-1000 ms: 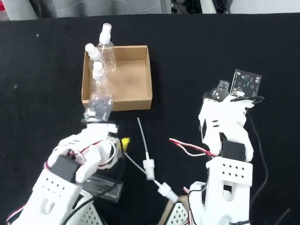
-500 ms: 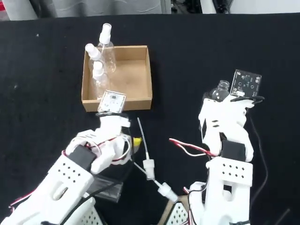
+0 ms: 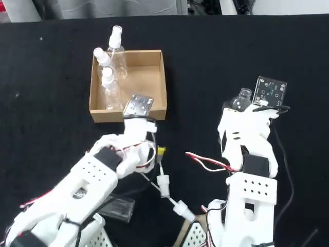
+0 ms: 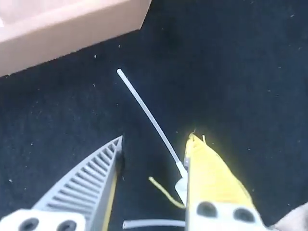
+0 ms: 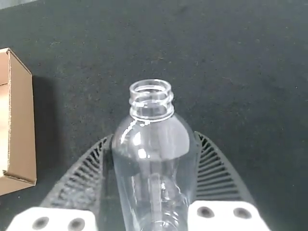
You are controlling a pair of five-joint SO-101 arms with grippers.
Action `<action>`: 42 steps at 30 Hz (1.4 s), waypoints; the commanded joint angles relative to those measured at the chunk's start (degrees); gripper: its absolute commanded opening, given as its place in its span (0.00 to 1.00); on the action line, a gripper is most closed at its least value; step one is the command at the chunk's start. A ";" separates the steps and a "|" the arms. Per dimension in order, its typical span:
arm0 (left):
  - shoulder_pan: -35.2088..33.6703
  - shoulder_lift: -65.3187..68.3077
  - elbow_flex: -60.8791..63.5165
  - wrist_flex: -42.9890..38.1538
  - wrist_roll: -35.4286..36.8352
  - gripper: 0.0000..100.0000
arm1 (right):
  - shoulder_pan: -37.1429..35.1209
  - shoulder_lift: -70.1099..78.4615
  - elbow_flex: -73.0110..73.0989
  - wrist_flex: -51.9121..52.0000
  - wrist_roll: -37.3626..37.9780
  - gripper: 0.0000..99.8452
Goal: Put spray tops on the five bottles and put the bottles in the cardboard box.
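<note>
- Toward the far edge of the worktop (image 3: 216, 46), left of centre, the cardboard box (image 3: 149, 85) holds three capped bottles (image 3: 109, 85) along its left wall.
- Right hand (image 5: 154, 139): clamped on the body of an uncapped bottle (image 5: 151, 159) above the right half of the worktop. The open neck (image 5: 150, 98) points away from the wrist and nothing blocks it.
- Left hand (image 4: 156, 139): jaws wide apart, holding nothing. It hangs just in front of the box's near wall, straddling the dip tube (image 4: 144, 106) of a loose spray top (image 3: 163, 182).
- A second spray top (image 3: 180, 208) lies just beside the first, nearer the front edge. What appears to be the fifth bottle (image 3: 115, 208) lies on its side by the front edge, under the left arm.
- Step in hand, as judged: pick up the loose spray top for the uncapped bottle.
- Grasp the head, not the tube, because the thin tube is likely to flex or slip between the fingers.
- The head sits back beside the yellow finger (image 4: 207, 183), so the hand probably needs to shift toward the front edge before closing.
- Lift straight up so the second spray top is not dragged along.
- Leave the tube hanging free, ready to feed into the open neck.
</note>
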 commanded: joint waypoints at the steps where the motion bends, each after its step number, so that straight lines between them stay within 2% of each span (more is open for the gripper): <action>1: 0.40 7.30 -7.16 -1.23 2.64 0.19 | 1.49 -1.80 -0.40 -1.76 0.00 0.12; 11: -0.13 22.15 -16.40 -0.88 9.23 0.19 | 1.49 -1.89 -0.40 -1.76 0.00 0.12; 15: -0.22 25.23 -18.07 -0.88 9.49 0.19 | 1.49 -1.98 -0.40 -1.76 0.00 0.12; 25: -0.22 30.77 -21.23 -1.32 9.49 0.03 | 1.49 -1.98 -0.40 -1.67 0.00 0.12; 39: -0.31 33.58 -21.67 -0.79 9.49 0.03 | 1.49 -2.07 -0.40 -1.49 0.09 0.12; 42: -2.77 33.49 -22.37 -1.23 9.49 0.03 | 1.49 -2.07 -0.40 -1.49 0.09 0.12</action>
